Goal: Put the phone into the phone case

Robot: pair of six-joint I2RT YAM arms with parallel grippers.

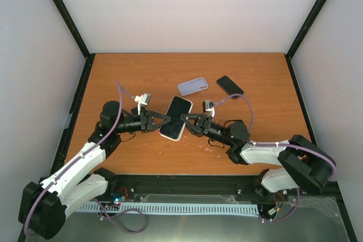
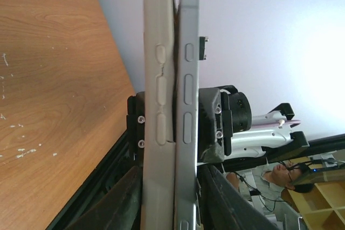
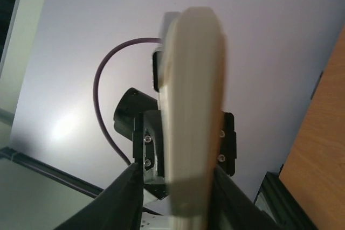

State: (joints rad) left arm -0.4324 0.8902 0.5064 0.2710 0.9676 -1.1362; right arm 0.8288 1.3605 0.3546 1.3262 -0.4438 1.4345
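Note:
A phone [image 1: 177,113] with a black screen sits against a pale grey case [image 1: 168,135]; both are held in the air above the table's middle. My left gripper [image 1: 164,121] is shut on the pair from the left. My right gripper [image 1: 185,121] is shut on it from the right. In the left wrist view, the case's edge [image 2: 158,106] and the phone's silver edge [image 2: 187,106] run side by side between my left gripper's [image 2: 170,192] jaws, with a thin gap at the far end. In the right wrist view, the blurred case edge [image 3: 194,117] fills my right gripper's [image 3: 180,192] jaws.
A second, clear lavender case [image 1: 193,86] and a dark phone [image 1: 229,86] lie on the brown table [image 1: 142,72] behind the held pair. Black frame posts stand at the table's back corners. A black rail runs along the near edge.

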